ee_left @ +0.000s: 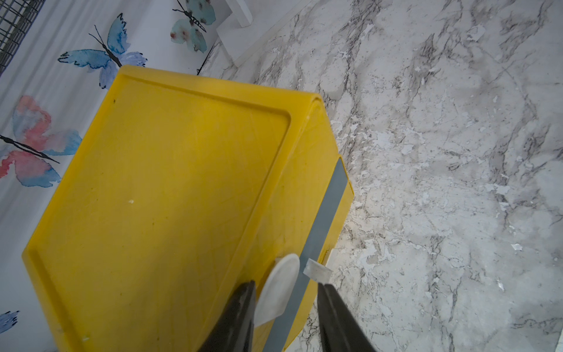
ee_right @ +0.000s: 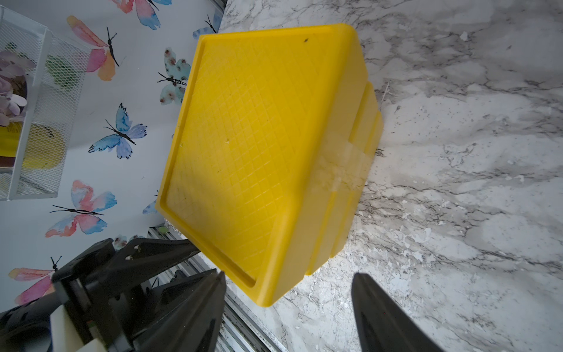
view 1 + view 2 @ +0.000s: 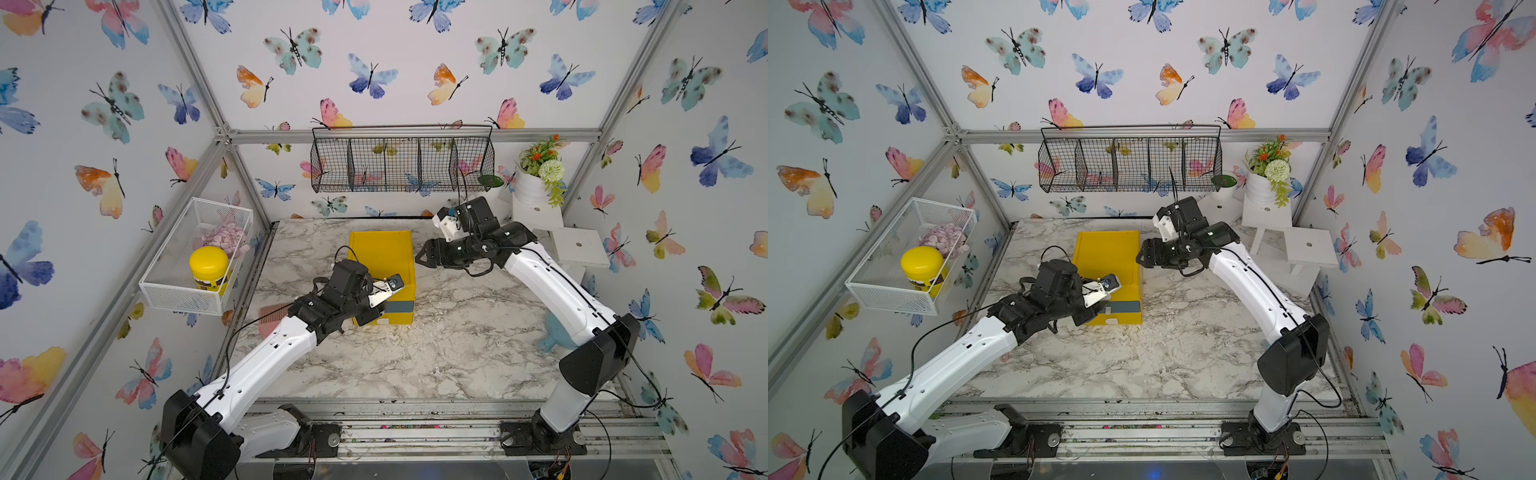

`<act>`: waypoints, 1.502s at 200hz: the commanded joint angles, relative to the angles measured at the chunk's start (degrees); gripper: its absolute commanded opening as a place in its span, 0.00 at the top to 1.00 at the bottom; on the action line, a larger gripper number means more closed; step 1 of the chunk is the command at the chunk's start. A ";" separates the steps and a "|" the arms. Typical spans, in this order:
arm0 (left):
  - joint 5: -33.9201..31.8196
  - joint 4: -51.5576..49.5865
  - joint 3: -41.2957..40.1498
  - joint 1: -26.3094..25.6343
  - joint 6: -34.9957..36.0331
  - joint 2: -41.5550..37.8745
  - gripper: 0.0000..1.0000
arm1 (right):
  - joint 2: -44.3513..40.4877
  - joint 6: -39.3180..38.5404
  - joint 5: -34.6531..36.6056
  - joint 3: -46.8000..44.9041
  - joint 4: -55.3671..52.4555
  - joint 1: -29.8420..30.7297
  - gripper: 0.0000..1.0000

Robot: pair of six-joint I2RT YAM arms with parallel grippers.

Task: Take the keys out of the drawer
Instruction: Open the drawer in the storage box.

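A yellow drawer box [image 3: 382,253] [image 3: 1106,253] stands on the marble table, its drawer closed, with a grey strip [image 1: 329,213] across the front. The keys are out of view. My left gripper [image 3: 376,311] [image 1: 286,282] is at the drawer's front and stands open, its fingers on either side of the white oval handle [image 1: 283,271]. One finger lies against the handle; the other is apart from it, beside a small clear tab [image 1: 318,271]. My right gripper [image 3: 417,259] [image 2: 291,275] hangs open by the box's right rear corner [image 2: 268,292], holding nothing.
A white mesh basket [image 3: 166,286] on the left wall holds a yellow-lidded jar [image 3: 209,266]. A black wire basket [image 3: 401,160] hangs on the back wall. A flower pot [image 3: 530,187] sits on white steps [image 3: 577,245]. A pink object [image 3: 270,318] and a blue one [image 3: 555,332] lie on the table.
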 commanded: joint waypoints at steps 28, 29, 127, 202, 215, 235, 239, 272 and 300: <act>-1.09 -2.38 -1.04 -0.31 1.45 0.86 0.60 | 0.42 -0.45 -0.61 0.87 -0.04 0.41 0.28; -1.09 -2.49 -1.03 -0.31 1.51 0.86 0.60 | 0.42 -0.42 -0.61 0.87 -0.07 0.41 0.28; 3.53 -12.92 -1.53 -1.70 2.58 -1.44 0.60 | 1.22 -0.40 -1.48 0.98 -0.56 0.41 0.29; 8.09 -18.85 -2.09 -4.09 -1.68 -7.15 0.57 | 1.31 -0.58 -1.92 0.70 -1.60 0.41 0.29; 9.75 -19.28 -2.23 -4.15 -2.13 -9.25 0.55 | 1.09 -0.51 -1.92 0.56 -1.82 0.41 0.29; 11.15 -19.98 -1.45 -4.18 -2.80 -11.94 0.52 | 0.95 -0.40 -2.01 0.69 -2.19 0.41 0.29; 11.33 -20.16 -1.04 -4.18 -2.98 -12.37 0.51 | 0.91 -0.40 -2.01 0.78 -2.16 0.41 0.29; 12.71 -21.46 2.53 -4.18 -3.05 -13.87 0.48 | 0.89 -0.14 -2.33 0.96 -2.36 0.41 0.30; 12.98 -22.24 5.82 -4.17 -2.20 -12.42 0.48 | 0.93 0.03 -2.19 1.05 -2.66 0.41 0.30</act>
